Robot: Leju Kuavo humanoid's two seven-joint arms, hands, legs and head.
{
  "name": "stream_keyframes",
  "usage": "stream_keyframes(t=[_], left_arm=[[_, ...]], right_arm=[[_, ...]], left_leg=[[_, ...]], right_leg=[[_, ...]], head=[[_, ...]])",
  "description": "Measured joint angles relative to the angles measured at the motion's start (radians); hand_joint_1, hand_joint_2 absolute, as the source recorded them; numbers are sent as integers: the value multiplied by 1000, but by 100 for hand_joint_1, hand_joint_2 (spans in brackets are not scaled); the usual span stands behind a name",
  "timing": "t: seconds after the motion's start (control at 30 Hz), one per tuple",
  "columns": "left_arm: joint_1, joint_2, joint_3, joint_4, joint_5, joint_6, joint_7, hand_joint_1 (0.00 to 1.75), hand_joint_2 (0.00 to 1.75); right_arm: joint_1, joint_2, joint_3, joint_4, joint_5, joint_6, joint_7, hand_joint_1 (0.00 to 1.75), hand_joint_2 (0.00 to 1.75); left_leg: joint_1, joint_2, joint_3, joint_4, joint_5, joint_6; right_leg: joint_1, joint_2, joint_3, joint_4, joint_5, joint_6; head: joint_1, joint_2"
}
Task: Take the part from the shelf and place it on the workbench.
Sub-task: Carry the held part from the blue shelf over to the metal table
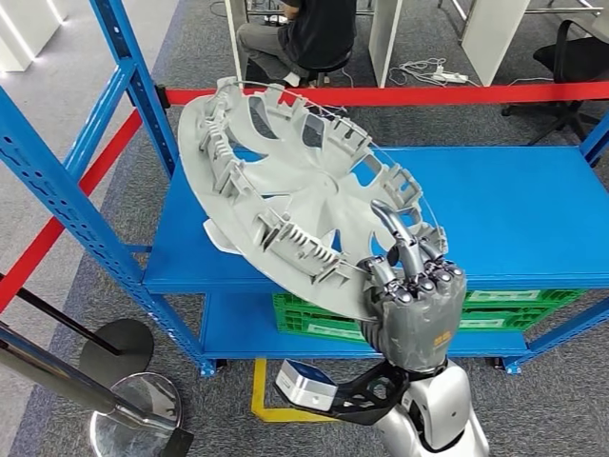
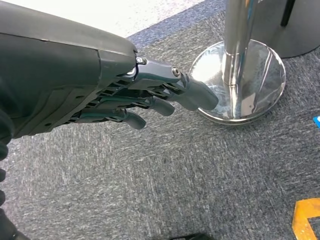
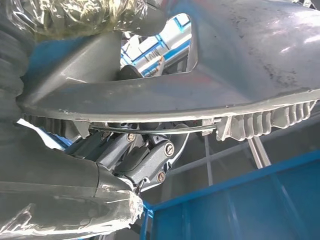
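Observation:
The part is a large grey round wheel cover (image 1: 287,181) with ribbed clips round its rim, seen inner side up. My right hand (image 1: 413,305) grips its near rim and holds it tilted above the blue shelf (image 1: 502,209). In the right wrist view the cover's rim (image 3: 211,95) runs across above my fingers (image 3: 147,160), which curl round its edge. My left hand (image 2: 124,95) hangs over the grey carpet beside a chrome post base, its fingers loosely extended and holding nothing.
Blue shelf uprights (image 1: 65,200) stand at the left. A green crate (image 1: 316,319) sits on the lower shelf. Red barrier tape (image 1: 431,93) runs behind, with a seated person (image 1: 308,38) beyond. Chrome stanchion bases (image 1: 136,409) stand at the lower left.

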Motion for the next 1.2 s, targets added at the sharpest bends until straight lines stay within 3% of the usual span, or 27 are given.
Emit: stream_keyframes(t=[0.27, 0.43, 0.5, 0.57, 0.6, 0.63, 0.67, 0.73, 0.8, 0.9, 0.97, 1.0, 1.1, 1.13, 1.17, 1.2], left_arm=[[0, 1, 2, 0, -3, 2, 0, 0, 175], [-1, 1, 6, 0, -3, 5, 0, 0, 175], [0, -1, 9, 0, -1, 8, 0, 0, 175], [3, -2, 15, 0, 0, 11, 0, 0, 175], [5, -3, 18, 0, 0, 11, 0, 0, 175], [6, -4, 21, 0, 0, 12, 0, 0, 175], [7, -4, 23, 0, -1, 12, 0, 0, 175], [7, -6, 25, 0, -2, 12, 0, 0, 175], [7, -7, 26, 0, -3, 12, 0, 0, 175], [7, -7, 27, 0, -6, 12, 0, 0, 175], [7, -7, 27, 0, -9, 12, 0, 0, 175], [7, -7, 27, 0, -10, 13, 0, 0, 175], [9, -7, 29, 0, -10, 13, 0, 0, 175], [10, -7, 30, 0, -10, 13, 0, 0, 175], [11, -7, 31, 0, -10, 13, 0, 0, 175], [11, -7, 32, 0, -11, 13, 0, 0, 175]], right_arm=[[31, 43, -40, -28, -94, 2, -148, 175, 175], [54, 60, -62, -22, -257, 1, -150, 175, 175], [61, 60, -67, -14, -323, -1, -131, 175, 175], [72, 60, -73, -8, -338, -1, -134, 175, 175], [79, 60, -75, -7, -334, -1, -141, 175, 175], [86, 60, -77, -6, -329, -1, -151, 175, 175], [91, 60, -79, -6, -324, -1, -162, 175, 175], [95, 62, -82, -6, -314, -1, -188, 175, 175], [98, 65, -83, -8, -308, -1, -208, 175, 175], [105, 69, -87, -10, -323, -2, -238, 175, 175], [108, 71, -91, -10, -350, -2, -245, 175, 175], [109, 71, -91, -10, -362, -2, -239, 175, 175], [109, 68, -90, -7, -370, -4, -201, 175, 175], [110, 66, -90, -5, -368, -4, -192, 175, 175], [111, 64, -90, -4, -365, -4, -188, 175, 175], [111, 63, -90, -3, -363, -4, -186, 175, 175]], left_leg=[[-8, 0, 0, 2, -2, 4], [-6, 1, 4, -12, 7, 22], [0, 3, 8, -24, 15, 30], [-1, 5, 6, -25, 15, 31], [-1, 6, 6, -25, 15, 31], [-1, 6, 7, -25, 14, 30], [0, 5, 8, -24, 12, 28], [2, 3, 14, -23, 6, 19], [0, 2, 13, -17, 1, 6], [0, 2, 9, -14, 0, -9], [3, 4, -1, 12, -23, -17], [4, 4, -19, 53, -48, -20], [4, 5, -114, 249, -130, -21], [3, 5, -132, 280, -130, -19], [3, 5, -131, 270, -109, -16], [2, 5, -113, 224, -71, -11]], right_leg=[[-8, 0, 0, -1, 1, 3], [-11, 0, -3, -4, -1, 16], [-9, -1, -37, 61, -41, 17], [-8, -2, -104, 196, -100, 18], [-8, -2, -133, 251, -115, 19], [-8, -2, -146, 272, -111, 19], [-8, -2, -140, 253, -87, 18], [-9, -4, -81, 126, -16, 16], [-6, -5, -30, 24, 14, 9], [-1, -2, -23, 13, 7, -11], [-2, -4, -22, 12, 5, -26], [-3, -5, -20, 10, 5, -33], [2, -6, -19, 10, 4, -42], [4, -5, -18, 11, 3, -43], [6, -4, -17, 11, 2, -44], [8, -2, -14, 11, 2, -44]], head=[[0, 0], [0, 0], [6, 0], [11, 0], [11, 0], [11, 0], [12, 0], [12, 0], [11, 0], [7, 0], [4, 0], [2, 0], [-1, 0], [-1, 0], [-1, 0], [-1, 0]])
